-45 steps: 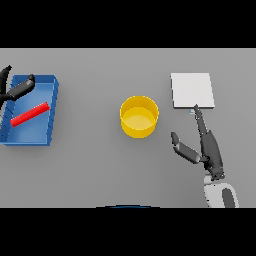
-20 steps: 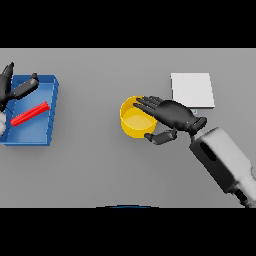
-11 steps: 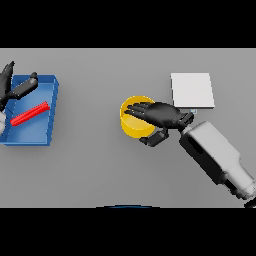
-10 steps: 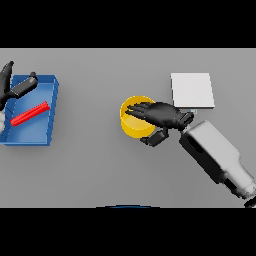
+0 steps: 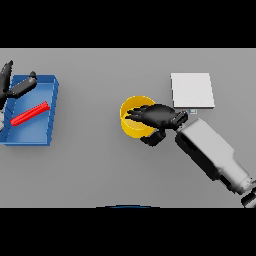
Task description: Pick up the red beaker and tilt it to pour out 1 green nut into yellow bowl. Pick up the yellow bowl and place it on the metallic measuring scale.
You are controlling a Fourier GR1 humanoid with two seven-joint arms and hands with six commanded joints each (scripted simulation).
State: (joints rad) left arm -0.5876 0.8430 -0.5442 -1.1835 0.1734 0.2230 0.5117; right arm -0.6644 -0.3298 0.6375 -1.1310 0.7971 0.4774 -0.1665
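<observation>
The yellow bowl [image 5: 131, 127] stands mid-table. My right hand [image 5: 159, 116] lies over its right side: the fingers dip past the rim into the bowl and the thumb [image 5: 152, 138] curls against the outer wall, not yet gripping it. The bowl rests on the table. The metallic scale [image 5: 192, 90], a pale square plate, lies just up and right of the hand. A red beaker [image 5: 30, 113] lies on its side in the blue tray [image 5: 35, 134] at the far left. My left hand [image 5: 11, 86] hovers open at the tray's upper left corner. No green nut shows.
The blue tray takes up the left edge of the grey table. My right forearm [image 5: 210, 150] runs diagonally from the lower right toward the bowl, passing close below the scale.
My right hand swung in from beside the scale, slid left over the bowl's right rim, and its fingers are still stretched out over the bowl. The bowl, beaker and left hand stayed put.
</observation>
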